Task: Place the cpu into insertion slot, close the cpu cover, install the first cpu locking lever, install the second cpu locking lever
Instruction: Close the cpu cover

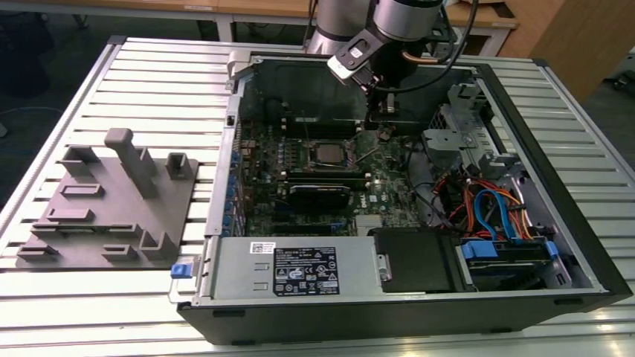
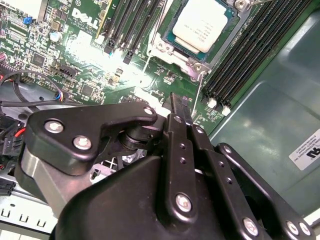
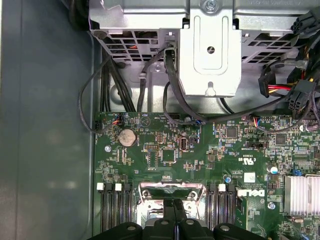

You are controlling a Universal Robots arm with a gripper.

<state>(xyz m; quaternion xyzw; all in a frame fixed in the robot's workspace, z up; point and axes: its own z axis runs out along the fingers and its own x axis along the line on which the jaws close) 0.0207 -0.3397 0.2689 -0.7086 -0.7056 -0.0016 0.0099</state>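
Observation:
The cpu (image 2: 204,24) lies with its silver-grey top up in the insertion slot (image 1: 325,152) on the green motherboard (image 1: 382,190). A silvery frame, the cpu cover (image 2: 176,50), edges it; I cannot tell whether it lies fully flat. In the first wrist view the same frame (image 3: 170,189) sits just beyond my fingertips. Two thin wire levers (image 2: 199,100) (image 2: 151,47) run past the socket's corners. My gripper (image 1: 380,123) (image 2: 181,102) (image 3: 173,202) hangs low beside the socket, on its exterior-view right. It is shut, with nothing seen between the fingers.
The motherboard lies inside an open black computer case (image 1: 585,245). A drive cage (image 1: 451,141) and coloured cables (image 1: 486,208) crowd the exterior view's right. The power supply (image 1: 297,269) is at the front. Memory slots (image 2: 250,55) flank the socket. A grey fixture block (image 1: 109,201) stands outside on the slatted table.

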